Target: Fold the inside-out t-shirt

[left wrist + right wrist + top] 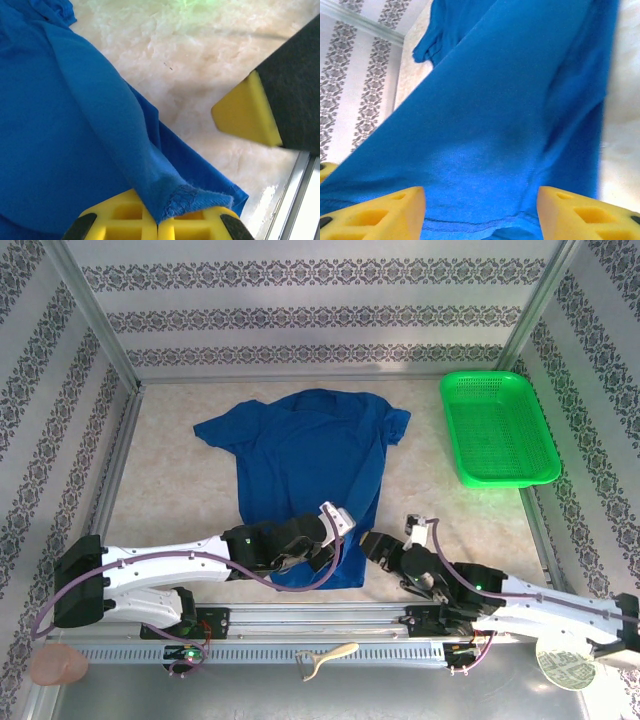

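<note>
The left gripper (157,222) is clenched on the shirt (305,455). In its wrist view the two yellow fingers (122,217) meet at the bottom of the picture. A pinch of the stitched hem is caught between them, and a raised ridge of blue cloth runs up and away from the pinch.

The right gripper (480,210) is released. Its own fingers (385,212) stand wide apart, and the hem lies slack across the gap (whether the cloth touches either pad cannot be told). One yellow fingertip (245,112) of this gripper also shows in the left wrist view, over bare table just beside the shirt's near right corner.

From above, the two grippers are close together at the shirt's near hem. The left one is over the cloth by its near right corner, and the right one is just beside the shirt's right edge.

The shirt is spread about the middle of the table (170,490), with the collar toward the far edge and a short sleeve out to each side. The hem is toward the near edge (it is bunched a little where the left gripper holds it).

A green mesh basket (500,425) sits in the far right corner, well apart from the shirt.
</note>
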